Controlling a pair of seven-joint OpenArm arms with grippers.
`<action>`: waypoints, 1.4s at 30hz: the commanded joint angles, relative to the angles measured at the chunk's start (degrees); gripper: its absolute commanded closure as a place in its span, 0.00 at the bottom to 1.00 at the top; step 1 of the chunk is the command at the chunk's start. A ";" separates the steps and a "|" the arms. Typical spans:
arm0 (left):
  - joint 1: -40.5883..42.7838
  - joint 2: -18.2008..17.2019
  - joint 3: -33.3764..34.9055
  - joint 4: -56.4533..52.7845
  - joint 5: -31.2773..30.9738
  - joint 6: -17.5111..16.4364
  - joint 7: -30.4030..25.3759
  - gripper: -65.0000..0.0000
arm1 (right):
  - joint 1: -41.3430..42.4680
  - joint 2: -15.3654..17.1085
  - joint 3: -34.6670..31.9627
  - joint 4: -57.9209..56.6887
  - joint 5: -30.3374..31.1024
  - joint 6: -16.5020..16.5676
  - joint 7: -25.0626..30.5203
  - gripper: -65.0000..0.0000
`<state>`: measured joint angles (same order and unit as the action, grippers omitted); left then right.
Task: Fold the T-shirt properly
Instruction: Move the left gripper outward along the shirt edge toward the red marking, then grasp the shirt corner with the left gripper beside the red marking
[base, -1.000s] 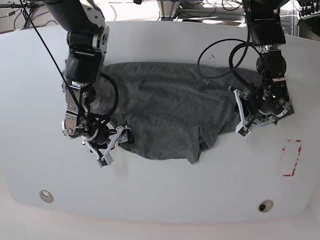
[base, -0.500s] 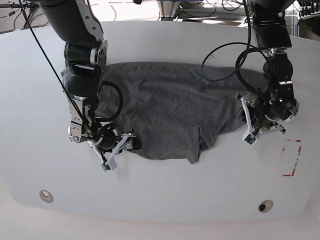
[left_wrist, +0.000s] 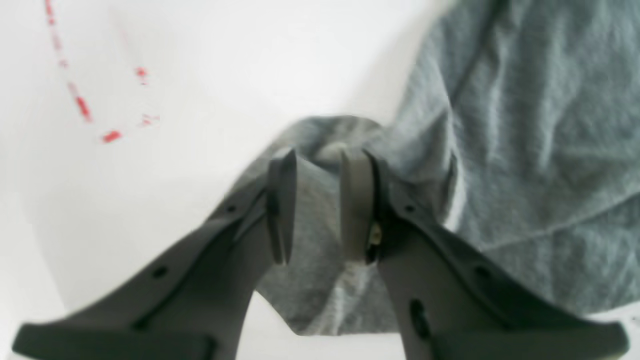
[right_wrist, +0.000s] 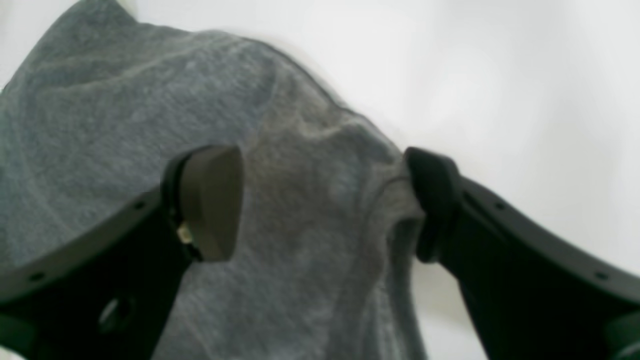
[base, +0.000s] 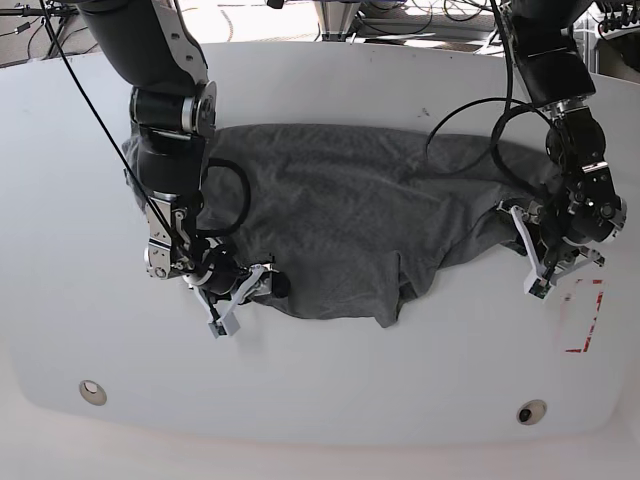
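The dark grey T-shirt (base: 340, 220) lies spread and wrinkled across the middle of the white table (base: 330, 370). My left gripper (base: 535, 270) is at the shirt's right end in the base view. In the left wrist view its fingers (left_wrist: 282, 200) stand close together, shut on a fold of the T-shirt (left_wrist: 525, 125), and the cloth is drawn out toward it. My right gripper (base: 240, 295) sits at the shirt's lower left edge. In the right wrist view the right gripper (right_wrist: 322, 165) is wide open, with the T-shirt (right_wrist: 125, 125) lying between and below its fingers.
Red tape marks (base: 583, 315) lie on the table just right of the left gripper, also seen as red tape marks (left_wrist: 82, 107) in the left wrist view. Black cables (base: 470, 120) loop over the shirt's upper right. Two round fittings (base: 92, 390) (base: 531, 411) sit near the front edge.
My left gripper has moved right and slightly forward, dragging the shirt's right end with it. My right gripper has shifted a little right and forward along the shirt's lower left edge, still open.
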<state>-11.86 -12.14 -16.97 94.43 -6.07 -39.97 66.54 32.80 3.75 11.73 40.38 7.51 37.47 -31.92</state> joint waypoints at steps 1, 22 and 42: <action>-1.46 -1.44 -1.01 0.73 -0.48 -0.03 -0.74 0.79 | 1.18 -0.72 -1.66 0.37 0.54 0.20 0.23 0.28; -5.68 -6.72 -8.13 -13.07 -0.48 -0.03 -2.94 0.78 | 0.65 -0.80 -2.63 0.89 0.62 0.37 0.23 1.00; -7.09 -10.14 -14.90 -24.59 -0.92 -0.03 -5.84 0.24 | -2.25 -0.98 -2.72 9.16 0.62 0.37 -2.41 1.00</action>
<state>-17.82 -20.84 -29.65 69.06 -6.90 -39.97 61.28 28.80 2.70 8.93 48.34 7.44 37.52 -35.18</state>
